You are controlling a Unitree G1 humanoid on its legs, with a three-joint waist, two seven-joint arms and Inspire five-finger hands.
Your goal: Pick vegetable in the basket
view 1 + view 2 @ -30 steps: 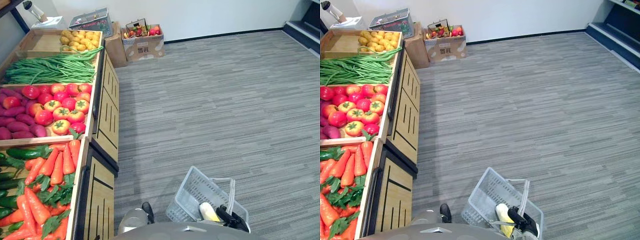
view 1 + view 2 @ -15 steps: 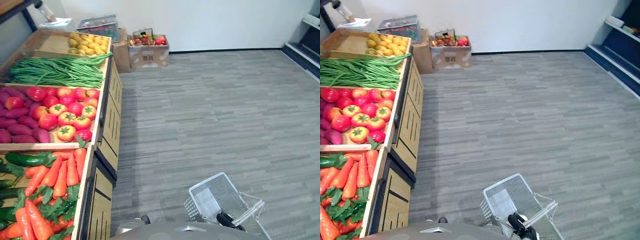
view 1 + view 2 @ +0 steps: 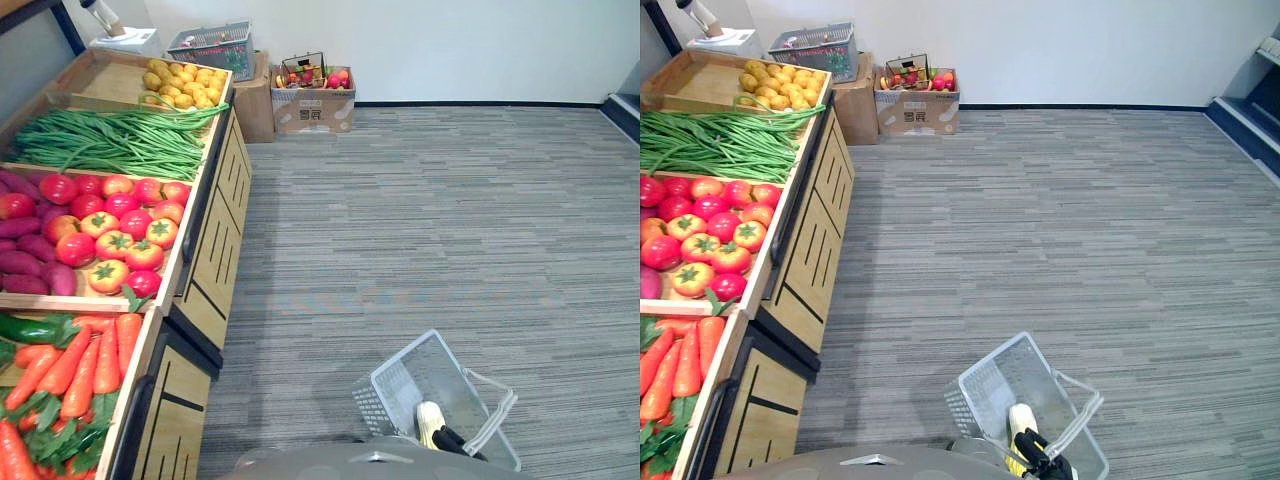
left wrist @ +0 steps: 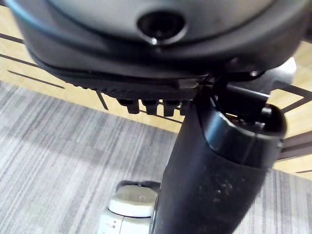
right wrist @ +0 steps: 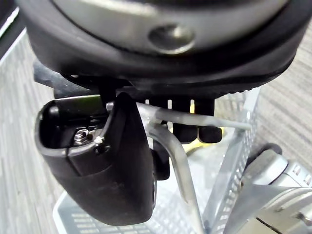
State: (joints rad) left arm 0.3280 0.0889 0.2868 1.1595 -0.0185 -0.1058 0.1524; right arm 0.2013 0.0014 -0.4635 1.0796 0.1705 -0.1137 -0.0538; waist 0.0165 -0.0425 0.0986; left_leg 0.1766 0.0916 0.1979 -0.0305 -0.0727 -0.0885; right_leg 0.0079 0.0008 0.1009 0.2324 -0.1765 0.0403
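Since half a second earlier both eye views had shifted as a whole, which was the camera's movement and not the produce's, and the pale yellow vegetable [image 3: 429, 422], then unseen, was on show inside the basket [image 3: 378, 398]. Left eye view: the white mesh basket hung low over the grey striped floor [image 3: 430, 220], with the dark right hand [image 3: 456, 441] at its near edge, just beside the vegetable. The wooden stand [image 3: 215, 250] ran along the robot's left, carrying yellow produce [image 3: 185, 85], green beans [image 3: 110, 142], tomatoes [image 3: 115, 220], purple sweet potatoes [image 3: 28, 252], a cucumber [image 3: 30, 328] and carrots [image 3: 85, 365]. By the far wall stood a cardboard box [image 3: 312, 108] of mixed produce and a second mesh basket [image 3: 212, 45]. Right eye view: same arrangement, the vegetable lying against the basket's near wall, well apart from the stand. Left wrist view: the left hand [image 4: 219, 165] hung beside the stand's wooden panel, above the floor. It held nothing visible, and whether it was released or clenched could not be told. Right wrist view: the right hand was clenched round the basket's wire handle [image 5: 171, 146], the handle passing between thumb and curled fingers [image 5: 197, 132], with the vegetable glimpsed below, inside the mesh.
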